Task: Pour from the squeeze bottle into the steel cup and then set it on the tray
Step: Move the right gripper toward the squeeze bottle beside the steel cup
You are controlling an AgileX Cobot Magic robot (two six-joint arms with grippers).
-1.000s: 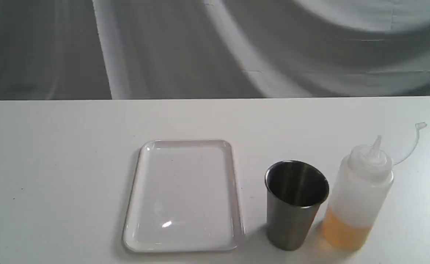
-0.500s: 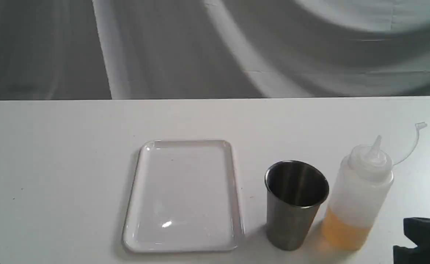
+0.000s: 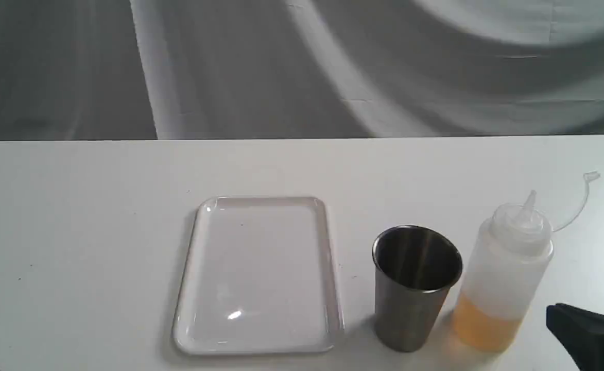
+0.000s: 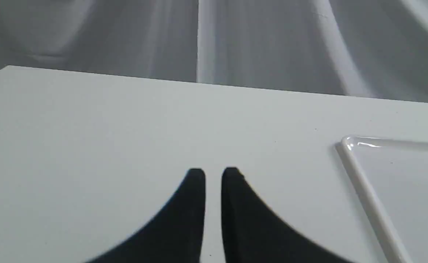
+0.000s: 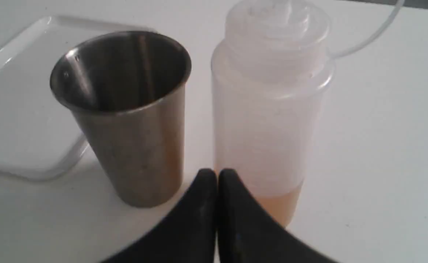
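Right gripper (image 5: 217, 171): closed on nothing, well above the table, in front and to the right of the bottle (image 3: 505, 268) | Bottle: upright on the table (image 3: 75, 206), cap off, amber liquid at its bottom, just right of the cup (image 3: 412, 299) | Cup: upright | Tray (image 3: 258, 268): flat, left of the cup, apart | Left gripper (image 4: 214, 171): nearly closed, thin slit, holding nothing, over the table beside the tray | Grey curtain (image 3: 229, 67): behind.
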